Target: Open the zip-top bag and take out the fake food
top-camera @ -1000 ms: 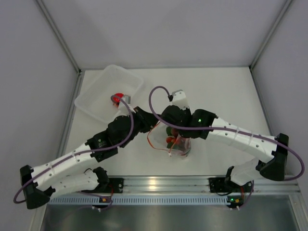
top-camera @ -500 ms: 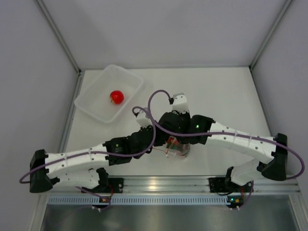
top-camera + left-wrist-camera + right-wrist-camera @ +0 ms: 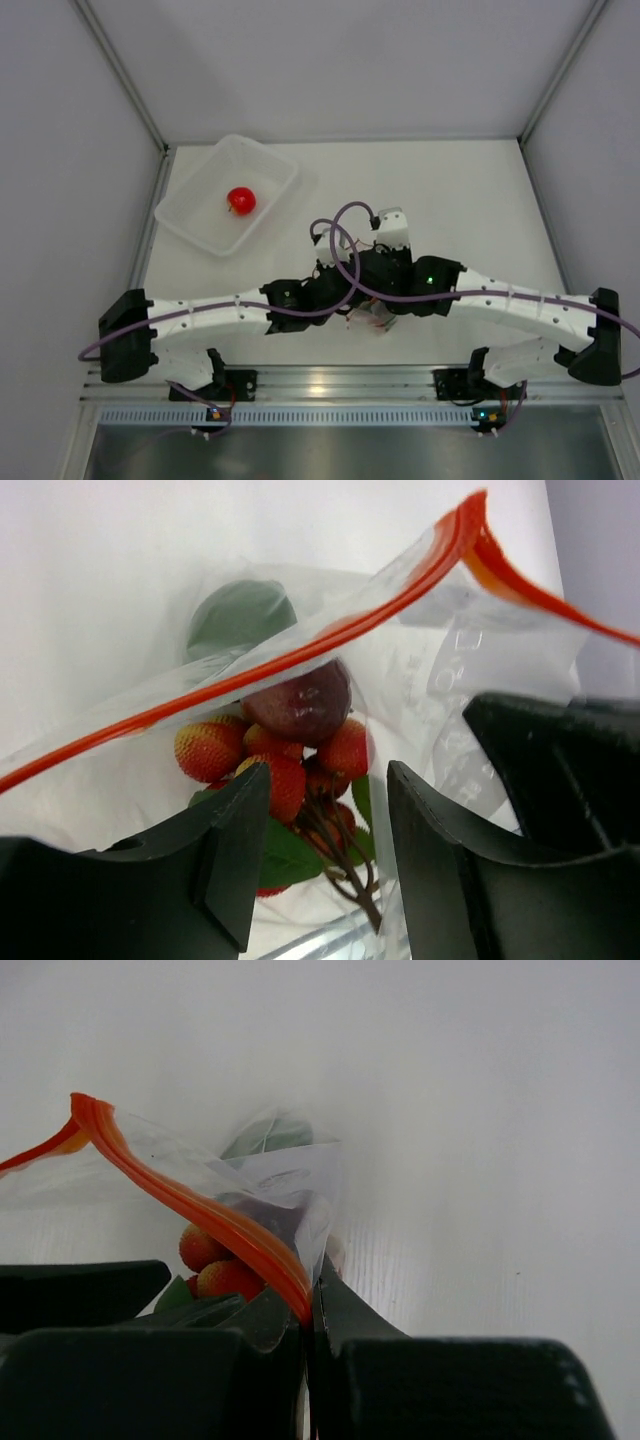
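Note:
The zip-top bag (image 3: 470,670) is clear, and its orange-red zip strip (image 3: 300,652) gapes open. My right gripper (image 3: 308,1305) is shut on the strip edge of the bag (image 3: 275,1175) and holds it up. My left gripper (image 3: 325,825) is open at the bag's mouth, with the cluster of little red balls with green leaves (image 3: 290,780) deeper in the bag, beyond its fingertips. A dark maroon ball (image 3: 300,702) lies behind the cluster. A green ball (image 3: 240,615) shows through the plastic. The red tomato (image 3: 240,200) lies in the tub. From above, both wrists hide most of the bag (image 3: 372,318).
A rigid translucent tub (image 3: 270,165) stands at the back left of the white table. Both arms meet near the table's front middle, with purple cables looping over them. Grey walls close in the left, right and back.
My left arm has left the tub, where the tomato now lies, and swung right and forward to the bag. My right arm has drawn the bag a little nearer the front edge.

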{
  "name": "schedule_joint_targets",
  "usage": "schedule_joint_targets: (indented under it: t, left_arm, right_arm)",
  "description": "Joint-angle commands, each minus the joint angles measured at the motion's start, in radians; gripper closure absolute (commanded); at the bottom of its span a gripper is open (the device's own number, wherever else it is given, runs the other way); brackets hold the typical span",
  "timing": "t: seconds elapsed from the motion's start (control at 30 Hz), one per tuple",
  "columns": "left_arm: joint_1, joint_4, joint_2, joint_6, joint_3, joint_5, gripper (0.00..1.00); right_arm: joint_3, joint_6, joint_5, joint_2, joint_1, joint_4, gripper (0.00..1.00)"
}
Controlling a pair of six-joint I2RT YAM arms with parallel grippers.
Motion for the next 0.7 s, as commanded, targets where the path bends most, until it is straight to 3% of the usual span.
schedule_joint_targets:
  t: [0.0, 0.27, 0.67]
  left_arm:
    - [0.029, 0.039, 0.064, 0.038, 0.083, 0.028, 0.43]
    - [0.097, 0.040, 0.257, 0.087, 0.198, 0.130, 0.42]
    - [0.097, 0.142, 0.438, 0.161, 0.340, 0.290, 0.39]
  right_arm:
    - [-0.036, 0.034, 0.032, -0.052, 0.014, -0.022, 1.00]
    - [-0.164, 0.011, -0.039, -0.186, -0.062, -0.012, 1.00]
    - [-0.295, -0.057, -0.135, -0.367, -0.220, -0.012, 1.00]
